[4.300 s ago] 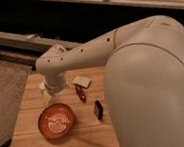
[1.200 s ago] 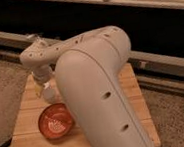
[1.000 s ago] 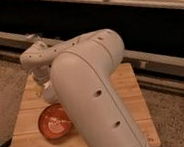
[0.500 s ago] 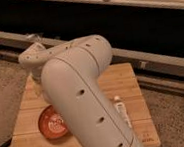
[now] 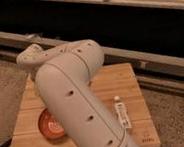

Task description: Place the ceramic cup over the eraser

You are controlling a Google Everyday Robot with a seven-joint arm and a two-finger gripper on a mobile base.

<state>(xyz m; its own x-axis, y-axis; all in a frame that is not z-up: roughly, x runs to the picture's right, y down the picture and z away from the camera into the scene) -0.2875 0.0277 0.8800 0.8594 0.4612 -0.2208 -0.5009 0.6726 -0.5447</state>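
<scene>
1. Seen from above and in front: a wooden slatted bench [image 5: 122,79] on speckled grey floor [image 5: 177,113], with a long metal rail [image 5: 154,56] running behind it against a dark background.
2. Filling the middle of the view, a thick whitish robot arm [image 5: 76,102], rising from the lower edge, bending over the bench's left half and ending in a rounded joint [image 5: 33,55] above the bench's rear left corner.
3. Claw out of sight, hidden somewhere behind or beneath that arm; cannot tell whether released, clenched or grasping anything.
4. Ceramic cup also hidden from view; no telling where it stands on the bench, nor how it lies relative to the claw.
5. Eraser likewise covered by the arm, position not readable.
6. Peeking out at the arm's left edge, part of an orange-red patterned bowl [image 5: 51,127], sitting on the front left of the bench, its right side cut off by the arm.
7. To the right of the arm, a white tube [image 5: 121,112] lying flat on the bench, pointing front to back, close beside the arm and well apart from the bowl.
8. Right half of the bench bare wood apart from the tube, in warm light.
</scene>
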